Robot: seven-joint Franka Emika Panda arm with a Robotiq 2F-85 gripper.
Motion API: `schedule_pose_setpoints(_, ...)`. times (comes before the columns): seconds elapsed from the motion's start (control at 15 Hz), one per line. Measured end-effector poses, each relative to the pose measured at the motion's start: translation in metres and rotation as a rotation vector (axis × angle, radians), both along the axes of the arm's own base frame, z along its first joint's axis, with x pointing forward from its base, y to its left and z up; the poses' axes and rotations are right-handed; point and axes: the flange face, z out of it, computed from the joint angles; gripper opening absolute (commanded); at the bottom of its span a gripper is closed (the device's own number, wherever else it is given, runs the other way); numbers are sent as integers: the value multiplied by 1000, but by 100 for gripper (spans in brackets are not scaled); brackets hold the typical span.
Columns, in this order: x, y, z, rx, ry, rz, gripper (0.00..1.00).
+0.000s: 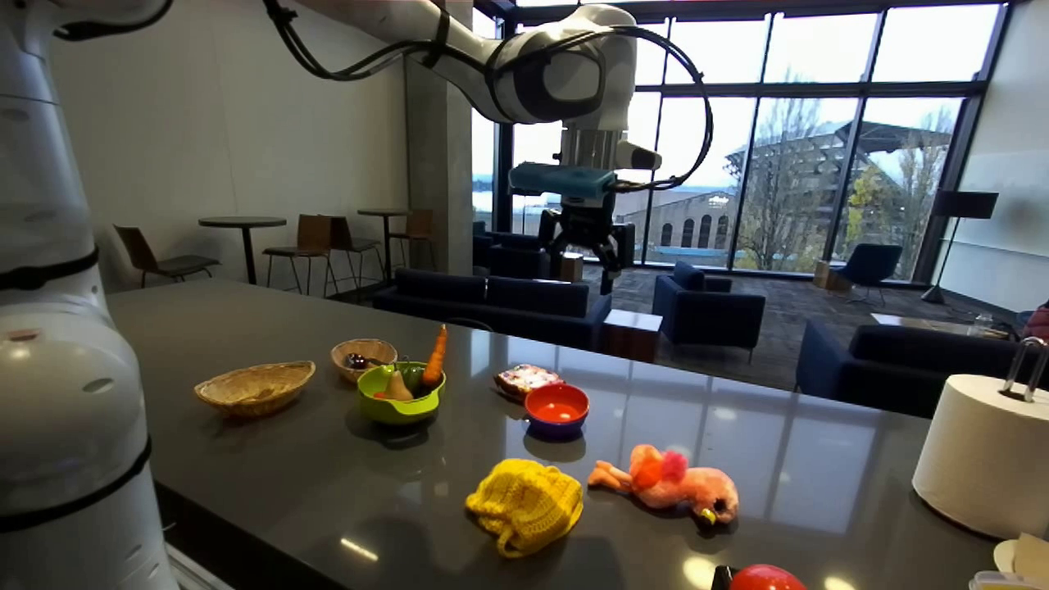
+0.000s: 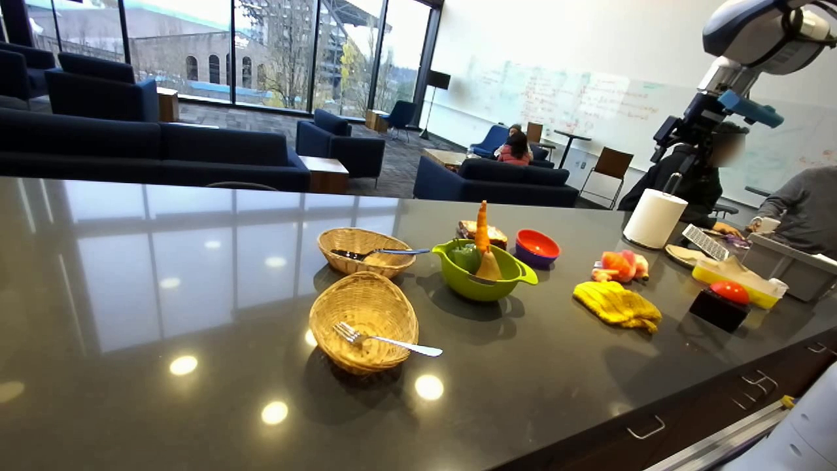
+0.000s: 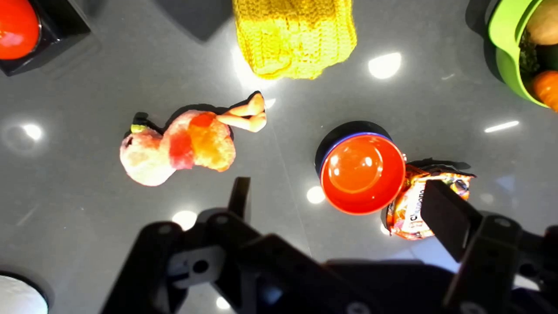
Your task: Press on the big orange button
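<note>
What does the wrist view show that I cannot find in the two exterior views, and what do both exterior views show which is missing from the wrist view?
Only the wrist view: partly readable lettering on the snack packet, and a close look at the spread fingers from above.

Only the exterior views: the wicker baskets, the windows and the dark sofas.

Shared by all: the big orange button, cut off at the wrist view's left edge, the yellow knitted item, the pink plush toy, the red bowl and the green bowl.
</note>
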Motion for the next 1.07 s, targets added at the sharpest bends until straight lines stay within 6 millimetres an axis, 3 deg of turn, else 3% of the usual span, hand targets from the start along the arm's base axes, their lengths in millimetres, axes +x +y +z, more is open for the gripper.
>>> schedule_pose_setpoints(0.8, 3, 1, -3, -3, 5, -8, 100)
schedule_pose_setpoints(1.07, 9, -12, -13, -24, 2, -31, 100)
